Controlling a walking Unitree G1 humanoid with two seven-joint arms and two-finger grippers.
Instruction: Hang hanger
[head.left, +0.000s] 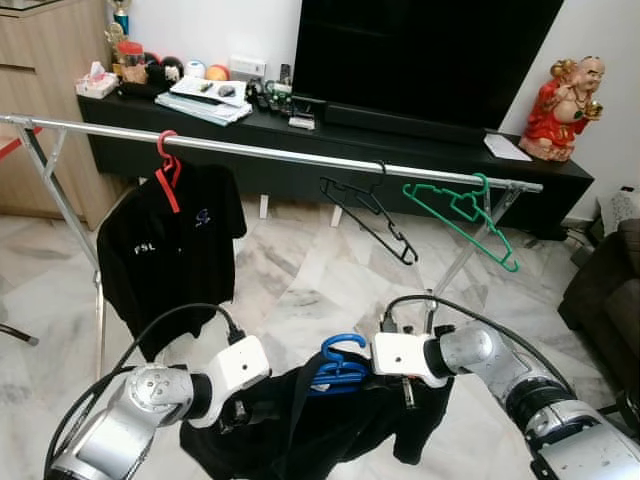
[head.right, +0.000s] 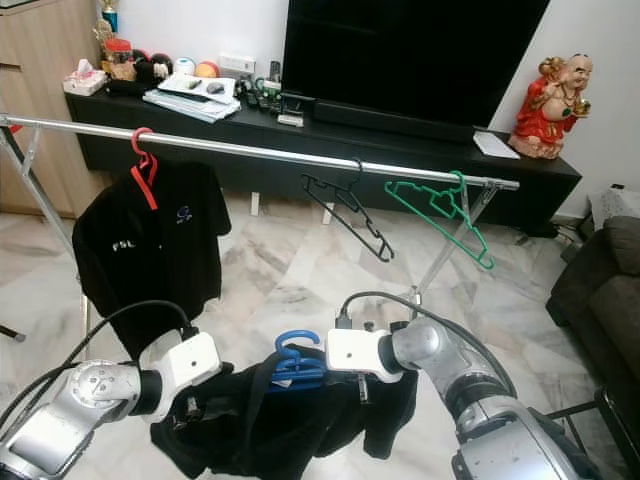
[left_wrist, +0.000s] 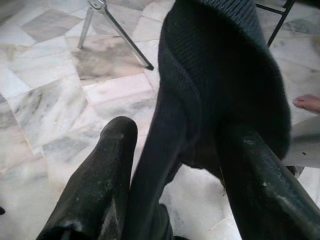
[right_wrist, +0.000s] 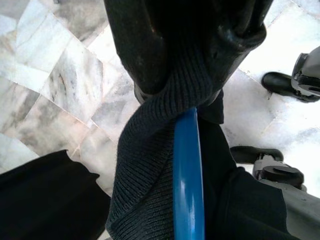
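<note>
A blue hanger (head.left: 340, 365) carrying a black shirt (head.left: 330, 430) hangs low in front of me, held between both arms. My right gripper (right_wrist: 192, 75) is shut on the hanger's blue bar (right_wrist: 189, 175) through the shirt's knit collar. Black knit fabric (left_wrist: 220, 75) passes between the two fingers of my left gripper (left_wrist: 180, 140), which is shut on the shirt's other side. Further off, the silver rail (head.left: 300, 155) carries a red hanger (head.left: 168, 172) with a black shirt (head.left: 170, 250), a bare black hanger (head.left: 372, 215) and a bare green hanger (head.left: 465, 215).
Behind the rail stands a black TV console (head.left: 400, 150) with a television (head.left: 420, 50) and a red figurine (head.left: 562, 105). A dark sofa (head.left: 610, 300) is at the right. The rack's legs (head.left: 60, 200) stand on marble floor. A person's toes (left_wrist: 307, 102) show nearby.
</note>
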